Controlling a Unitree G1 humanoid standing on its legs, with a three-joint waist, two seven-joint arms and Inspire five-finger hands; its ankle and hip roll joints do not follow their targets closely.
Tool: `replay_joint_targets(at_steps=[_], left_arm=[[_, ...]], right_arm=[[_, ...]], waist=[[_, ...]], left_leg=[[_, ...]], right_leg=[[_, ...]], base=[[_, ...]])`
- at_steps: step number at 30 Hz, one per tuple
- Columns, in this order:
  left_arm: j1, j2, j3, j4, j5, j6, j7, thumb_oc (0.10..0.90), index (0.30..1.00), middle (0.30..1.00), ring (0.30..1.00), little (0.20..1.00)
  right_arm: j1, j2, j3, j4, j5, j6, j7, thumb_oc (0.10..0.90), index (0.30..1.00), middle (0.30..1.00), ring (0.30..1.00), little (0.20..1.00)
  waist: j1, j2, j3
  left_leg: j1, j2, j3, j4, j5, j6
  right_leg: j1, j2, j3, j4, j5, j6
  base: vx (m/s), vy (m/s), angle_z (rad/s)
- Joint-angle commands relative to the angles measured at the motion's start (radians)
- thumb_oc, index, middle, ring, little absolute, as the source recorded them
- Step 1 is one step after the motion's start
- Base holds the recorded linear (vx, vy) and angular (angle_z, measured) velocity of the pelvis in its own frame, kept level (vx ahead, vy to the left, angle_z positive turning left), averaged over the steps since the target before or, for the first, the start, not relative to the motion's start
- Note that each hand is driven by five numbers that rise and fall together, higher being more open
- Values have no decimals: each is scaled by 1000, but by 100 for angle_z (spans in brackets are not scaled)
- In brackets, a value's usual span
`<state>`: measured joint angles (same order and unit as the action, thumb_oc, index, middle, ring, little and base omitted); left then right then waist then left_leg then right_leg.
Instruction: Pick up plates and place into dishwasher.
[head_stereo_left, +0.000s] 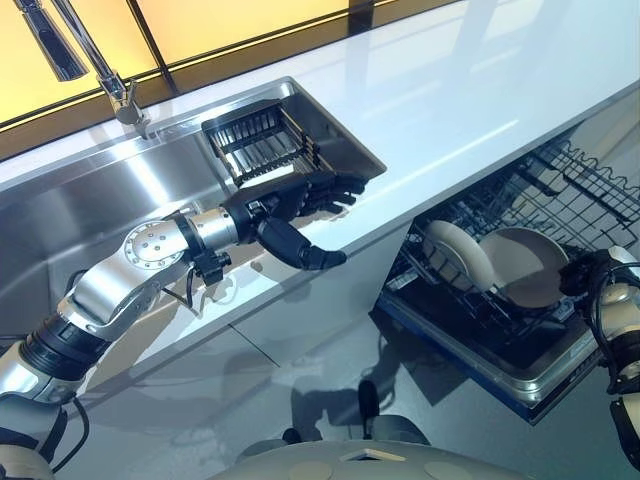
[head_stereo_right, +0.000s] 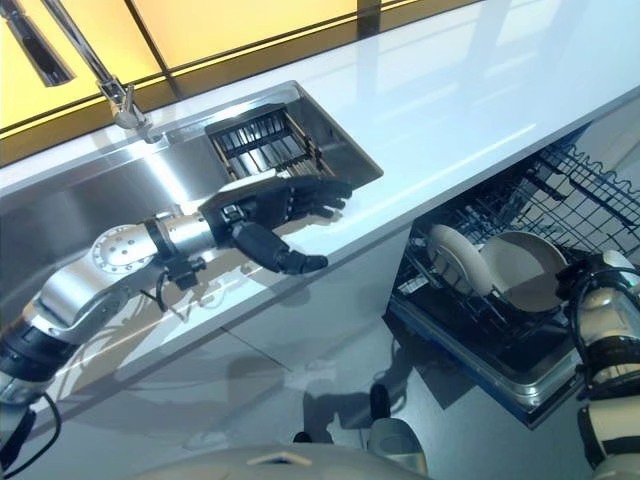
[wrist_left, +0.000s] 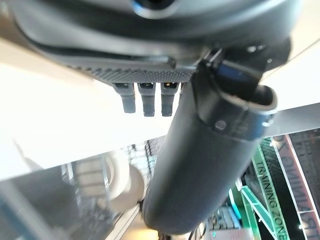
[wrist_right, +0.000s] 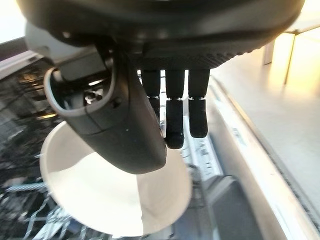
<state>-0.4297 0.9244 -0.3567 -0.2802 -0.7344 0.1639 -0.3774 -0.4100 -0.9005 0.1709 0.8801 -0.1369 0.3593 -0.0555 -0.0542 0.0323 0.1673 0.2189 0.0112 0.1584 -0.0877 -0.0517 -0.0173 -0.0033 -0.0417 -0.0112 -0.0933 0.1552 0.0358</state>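
Two pale plates stand on edge in the pulled-out dishwasher rack (head_stereo_left: 470, 315), one (head_stereo_left: 455, 252) left of the other (head_stereo_left: 537, 266). My right hand (head_stereo_left: 592, 274) hovers at the rim of the right-hand plate; in the right wrist view its fingers (wrist_right: 175, 107) hang straight over that plate (wrist_right: 95, 200), with nothing in their grip. My left hand (head_stereo_left: 290, 205) stretches open over the front edge of the sink, fingers pointing right, past the dark dish rack (head_stereo_left: 255, 140), and thumb out over the counter edge. It holds nothing.
A white counter (head_stereo_left: 450, 110) runs above the dishwasher. The steel sink (head_stereo_left: 90, 215) has a faucet (head_stereo_left: 100, 65) at its back left. A dark upper wire basket (head_stereo_left: 590, 185) juts out behind the plates. Grey floor lies below.
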Motion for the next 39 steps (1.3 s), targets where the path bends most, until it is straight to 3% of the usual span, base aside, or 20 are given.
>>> replay_joint_targets(at_steps=[1, 9, 15, 23, 34, 36, 39], left_arm=[[-45, -22, 123, -23, -6, -148, 32, 800, 900, 900, 900, 900], [7, -56, 165, -57, 22, -139, 35, 800, 900, 900, 900, 900], [12, -53, 161, -64, 17, -134, 50, 800, 900, 900, 900, 900], [41, -68, 175, -67, 19, -135, 41, 800, 900, 900, 900, 900], [42, -117, 161, -81, 40, -152, 65, 800, 900, 900, 900, 900], [24, -130, 145, -88, 37, -152, 81, 800, 900, 900, 900, 900], [21, -135, 138, -88, 32, -156, 78, 800, 900, 900, 900, 900]], right_arm=[[-25, -111, -18, -18, -12, -2, -44, 100, 300, 300, 300, 200], [33, -86, -47, -39, -43, 32, -40, 100, 300, 300, 300, 200], [58, -89, -55, -20, -63, 48, -39, 100, 300, 300, 300, 200], [72, -84, -61, -30, -61, -4, -49, 100, 300, 300, 300, 200], [28, -55, 17, 46, -138, 1, 0, 100, 300, 300, 300, 200], [-29, -46, 67, 126, -150, -9, 6, 100, 300, 300, 300, 200], [-60, -42, 91, 161, -172, -17, 15, 100, 300, 300, 300, 200]], waist=[[-9, 6, -31], [-12, 31, -20], [-16, 33, -19], [-13, 36, -9], [-1, 87, 47], [9, 115, 72], [16, 130, 83]], left_leg=[[-111, -12, -64, 0, 68, 34], [-104, -12, -76, 0, 60, 27], [-102, -12, -73, 0, 56, 25], [-93, -16, -74, 0, 56, 31], [-99, -24, -92, 41, 60, 26], [-106, -32, -101, 63, 56, 22], [-109, -39, -110, 71, 54, 22]], right_leg=[[58, -10, -20, 12, -33, 57], [74, -13, -27, 6, -52, 51], [77, -16, -30, 6, -57, 53], [82, -18, -23, 17, -63, 50], [75, -35, -35, 98, -111, 31], [80, -49, -44, 106, -117, 29], [83, -56, -49, 112, -121, 29]], base=[[22, -31, 1], [17, -6, 0], [0, 0, 0], [0, 0, 0], [-9, 9, 2], [-41, 46, 11], [-17, 29, 7]])
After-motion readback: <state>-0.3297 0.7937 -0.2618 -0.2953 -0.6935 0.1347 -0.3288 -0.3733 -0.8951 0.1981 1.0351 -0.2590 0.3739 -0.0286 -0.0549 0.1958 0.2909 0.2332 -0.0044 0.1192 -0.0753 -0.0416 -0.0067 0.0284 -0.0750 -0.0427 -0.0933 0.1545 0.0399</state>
